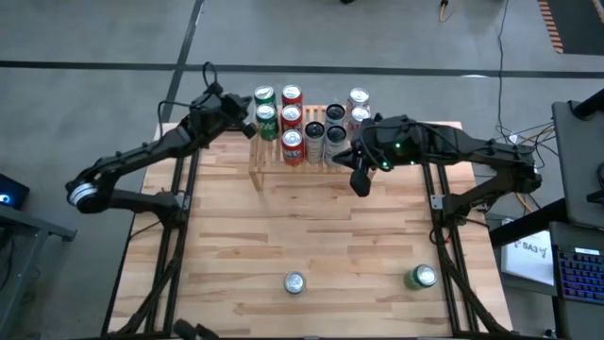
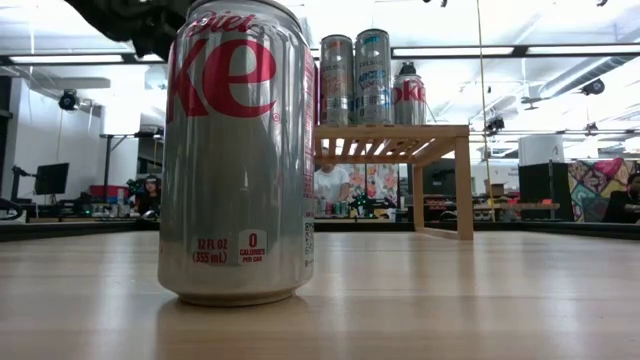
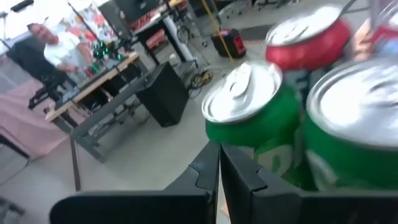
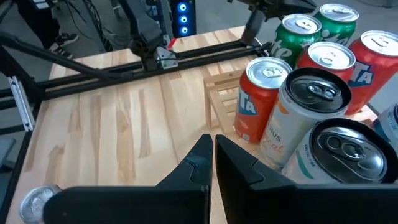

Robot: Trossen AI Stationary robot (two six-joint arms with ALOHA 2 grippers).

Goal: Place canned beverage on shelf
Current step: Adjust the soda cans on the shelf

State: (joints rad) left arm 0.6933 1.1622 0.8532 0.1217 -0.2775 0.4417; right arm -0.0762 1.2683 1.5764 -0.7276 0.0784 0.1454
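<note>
Silver can [image 1: 294, 282] stands upright at the near edge of the surface, green can [image 1: 421, 277] beside it; both well apart from the shelf [image 1: 269, 170]. My right jaws [image 1: 360, 185], closed and empty, hover nearer them; left jaws [image 1: 251, 127] closed by the shelf's cans.
</note>
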